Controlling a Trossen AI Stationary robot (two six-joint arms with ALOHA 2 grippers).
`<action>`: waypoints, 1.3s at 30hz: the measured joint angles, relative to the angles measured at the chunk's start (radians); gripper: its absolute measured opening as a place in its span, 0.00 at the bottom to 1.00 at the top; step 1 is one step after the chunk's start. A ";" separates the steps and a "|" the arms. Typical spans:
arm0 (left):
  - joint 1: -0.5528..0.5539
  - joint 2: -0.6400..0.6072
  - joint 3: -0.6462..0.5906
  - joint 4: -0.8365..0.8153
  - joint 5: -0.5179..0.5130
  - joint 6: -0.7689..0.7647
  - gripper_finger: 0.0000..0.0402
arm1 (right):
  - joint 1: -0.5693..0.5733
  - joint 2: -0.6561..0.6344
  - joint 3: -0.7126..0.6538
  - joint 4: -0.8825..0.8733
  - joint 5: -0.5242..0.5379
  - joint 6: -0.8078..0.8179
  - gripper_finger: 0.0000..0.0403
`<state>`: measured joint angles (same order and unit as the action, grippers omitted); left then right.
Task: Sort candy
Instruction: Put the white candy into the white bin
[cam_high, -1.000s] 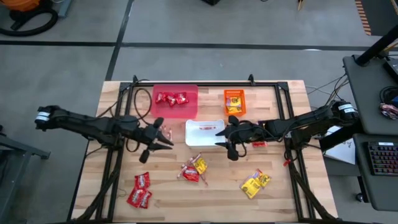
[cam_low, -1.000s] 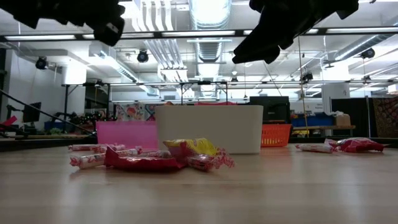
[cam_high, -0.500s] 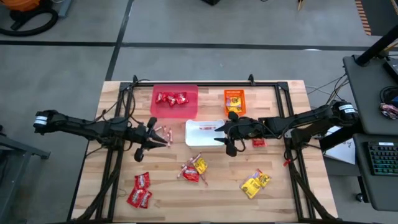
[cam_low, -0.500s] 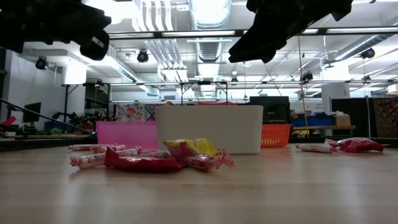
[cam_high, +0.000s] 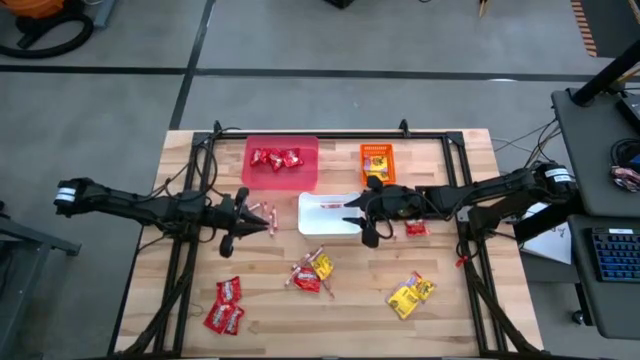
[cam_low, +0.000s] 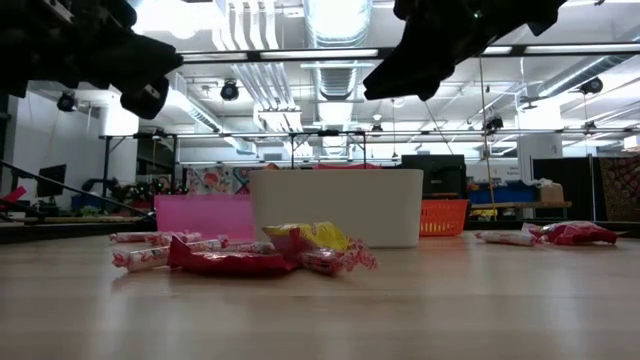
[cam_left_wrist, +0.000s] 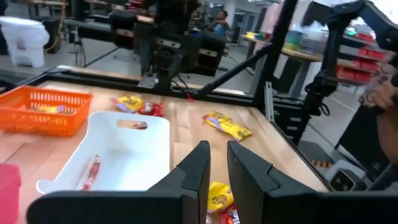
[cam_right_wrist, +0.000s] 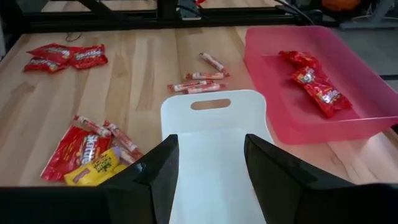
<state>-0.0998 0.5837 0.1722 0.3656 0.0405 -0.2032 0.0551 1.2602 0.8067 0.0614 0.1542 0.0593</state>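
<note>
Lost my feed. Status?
Left gripper nearly shut, empty, by loose sticks. Right gripper open over white bin. Candy still scattered. Nothing blocking.

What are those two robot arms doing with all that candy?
They are sorting it into bins. The pink bin holds red packets, the orange bin holds yellow ones, and the white bin has one stick. The right gripper hovers over the white bin with jaws open and empty. The left gripper is beside the loose sticks left of that bin, jaws nearly closed. More candy lies on the table.
</note>
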 joint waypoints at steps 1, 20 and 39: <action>0.000 0.001 0.000 0.000 -0.003 -0.008 0.10 | 0.000 0.000 0.001 0.000 0.001 0.001 0.44; 0.000 0.010 0.000 -0.028 -0.007 -0.165 0.10 | 0.002 -0.001 0.037 -0.161 -0.007 0.185 0.44; 0.000 0.096 0.124 -0.595 -0.279 -0.486 0.10 | 0.075 0.000 0.063 -0.250 -0.080 0.308 0.44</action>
<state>-0.1001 0.6800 0.2963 -0.2296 -0.2383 -0.6895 0.1298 1.2606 0.8696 -0.1886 0.0742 0.3674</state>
